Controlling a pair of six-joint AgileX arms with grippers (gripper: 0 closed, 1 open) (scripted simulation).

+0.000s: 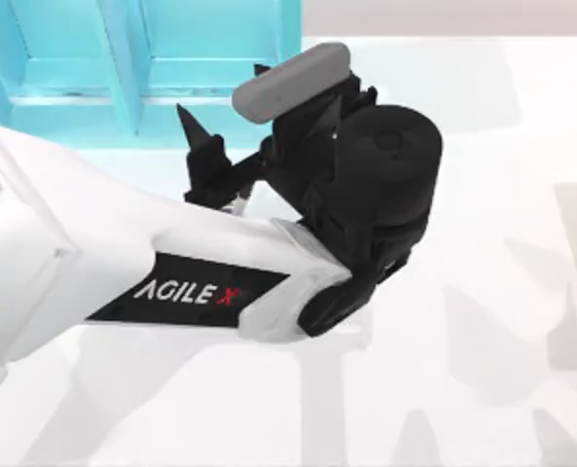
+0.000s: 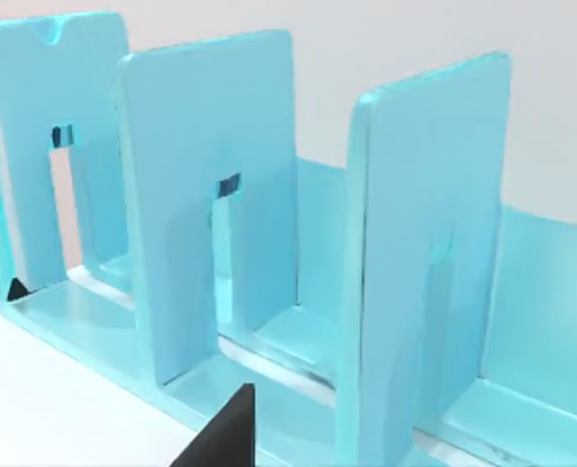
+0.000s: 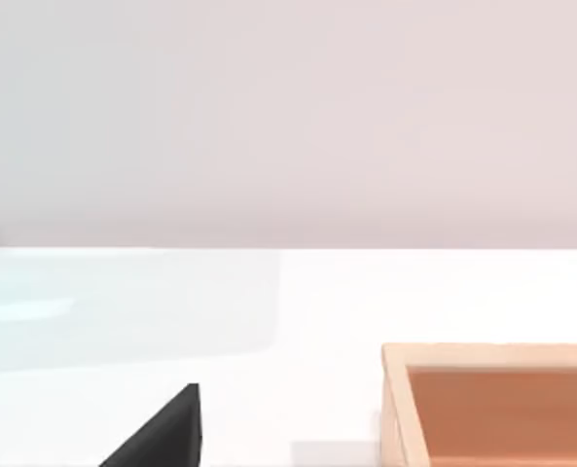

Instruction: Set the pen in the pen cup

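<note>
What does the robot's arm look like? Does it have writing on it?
The left arm is white with a black panel reading AGILEX, the X in red. Its wrist is bulky and black, topped by a grey rounded camera bar, ending in a black claw with pointed fingers.

left arm [image 1: 93, 263] — white shell | black wrist | AGILEX lettering — red X

One turquoise shelf unit [image 1: 132, 58], one wooden tray [image 3: 492, 404]

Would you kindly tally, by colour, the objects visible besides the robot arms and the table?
Turquoise: 1, the large turquoise plastic shelf unit with upright dividers.
Orange-tan: 1, the shallow square-cornered orange-tan tray.
Total: 2.
</note>
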